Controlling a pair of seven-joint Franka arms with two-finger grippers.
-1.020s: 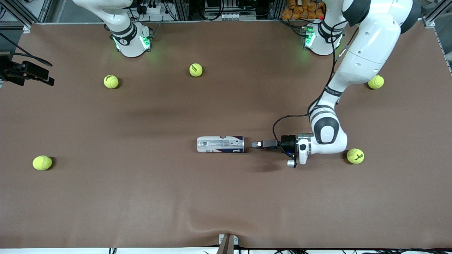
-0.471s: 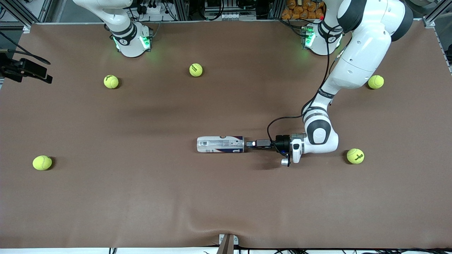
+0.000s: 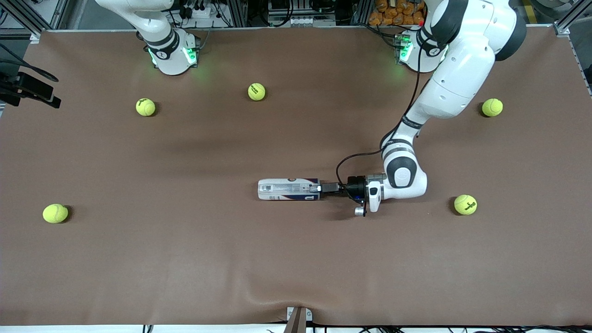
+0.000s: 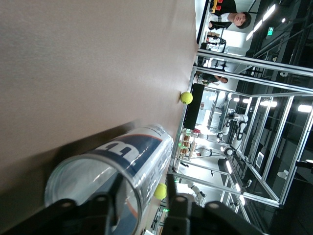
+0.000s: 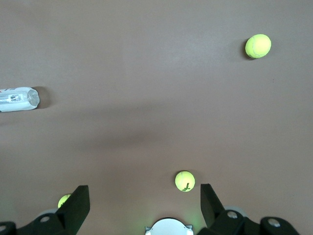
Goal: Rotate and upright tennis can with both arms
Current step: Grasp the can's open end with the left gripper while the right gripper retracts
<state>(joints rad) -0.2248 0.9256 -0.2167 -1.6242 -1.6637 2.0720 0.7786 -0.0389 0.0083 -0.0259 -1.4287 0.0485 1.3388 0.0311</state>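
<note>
The can (image 3: 288, 189) lies on its side near the middle of the table (image 3: 185, 254), its long axis running along the table from one arm's end toward the other, open mouth facing the left arm's end. The left gripper (image 3: 319, 188) is low and level at that mouth; in the left wrist view one finger (image 4: 105, 203) sits inside the clear wall and the other finger (image 4: 177, 205) outside, jaws spread, the rim between them. The right gripper (image 5: 142, 203) waits high over the table's right-arm end, jaws spread and holding nothing.
</note>
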